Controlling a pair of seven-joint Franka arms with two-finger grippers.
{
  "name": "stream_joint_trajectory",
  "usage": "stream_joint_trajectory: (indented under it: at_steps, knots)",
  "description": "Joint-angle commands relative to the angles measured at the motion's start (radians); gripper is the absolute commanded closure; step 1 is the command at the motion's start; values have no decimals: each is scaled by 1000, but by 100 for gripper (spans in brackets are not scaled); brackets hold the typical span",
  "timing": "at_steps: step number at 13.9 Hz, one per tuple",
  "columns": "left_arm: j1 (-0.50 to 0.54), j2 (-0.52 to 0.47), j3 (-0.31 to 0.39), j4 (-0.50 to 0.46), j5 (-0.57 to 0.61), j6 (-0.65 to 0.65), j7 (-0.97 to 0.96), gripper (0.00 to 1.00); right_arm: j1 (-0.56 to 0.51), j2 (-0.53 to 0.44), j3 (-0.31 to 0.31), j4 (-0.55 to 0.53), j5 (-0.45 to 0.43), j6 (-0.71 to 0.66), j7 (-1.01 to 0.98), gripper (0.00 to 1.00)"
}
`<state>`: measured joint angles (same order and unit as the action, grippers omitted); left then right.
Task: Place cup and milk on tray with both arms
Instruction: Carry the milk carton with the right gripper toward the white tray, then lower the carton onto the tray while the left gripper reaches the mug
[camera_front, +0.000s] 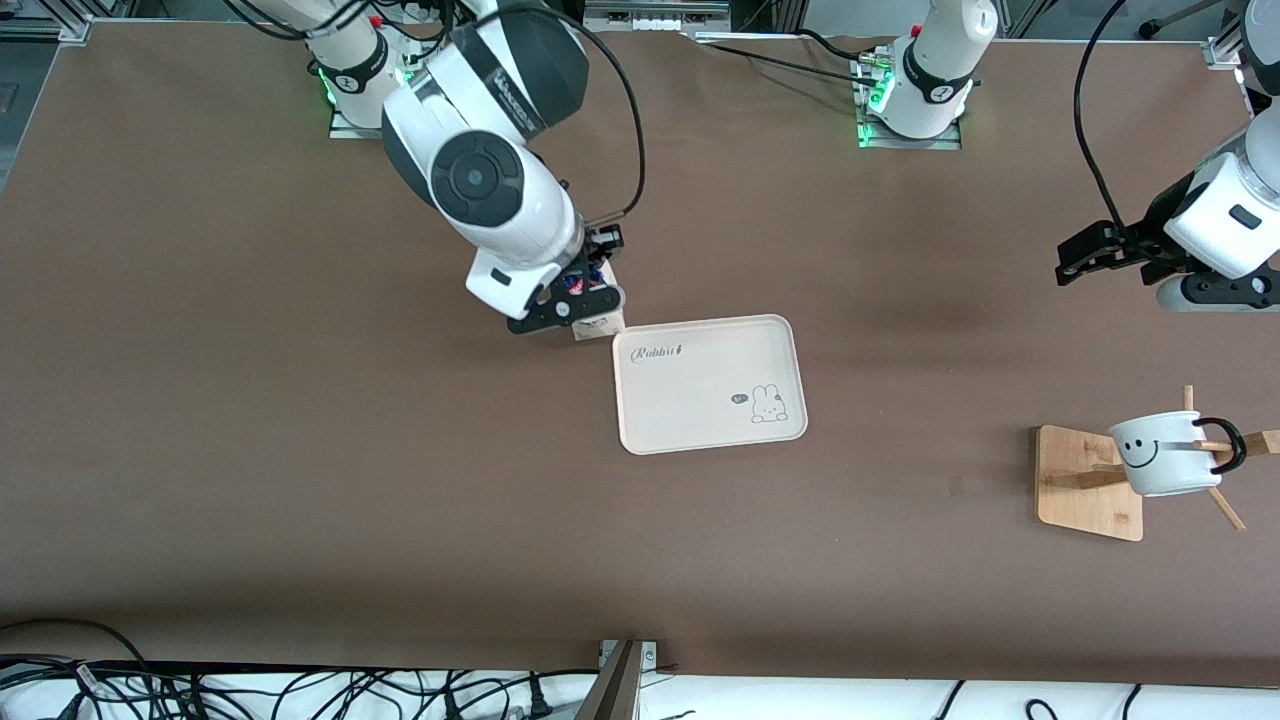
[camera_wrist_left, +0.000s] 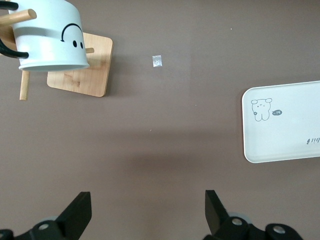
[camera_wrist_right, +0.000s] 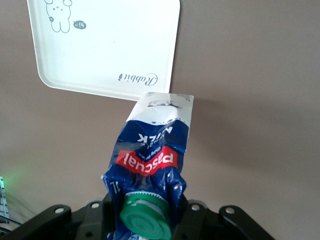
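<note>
the right claw (camera_front: 580, 300) squeezes the milk (camera_wrist_right: 152, 160) tight, near its green cap (camera_wrist_right: 145, 220). the blue carton looks a bit crushed. it hangs high above the brown counter (camera_front: 300, 450), right beside the corner of the tray (camera_front: 780, 335) that has the "rabbit" word.

the tray lies flat in the middle of the counter.

the left claw (camera_wrist_left: 147, 212) hangs in the air over the counter with its fingers wide apart, gripping nothing. the left arm waits there.

the cup (camera_front: 1165, 455) hangs on a wooden rack (camera_front: 1085, 490) toward the left arm's end of the counter, well apart from the tray.
</note>
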<state>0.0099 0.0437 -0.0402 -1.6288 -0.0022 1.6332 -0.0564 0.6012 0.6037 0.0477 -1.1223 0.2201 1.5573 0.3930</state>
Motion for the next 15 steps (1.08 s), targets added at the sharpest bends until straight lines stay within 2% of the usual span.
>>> stream_joint_trajectory:
  at_steps: [1,4,8,10,15]
  knots:
    - [-8,7,5,23,-5,-7,-5,0,0,86,0,85,24,19,-7,59]
    - [-8,7,5,23,-4,-7,-2,0,24,120,0,85,53,141,15,59]
    - [-8,8,5,21,-4,-7,-2,0,31,113,43,87,93,152,78,59]
    - [-8,8,5,21,-4,-7,-2,0,31,123,38,87,91,191,78,59]
    - [-5,1,5,12,-1,13,6,0,49,149,31,87,82,193,78,59]
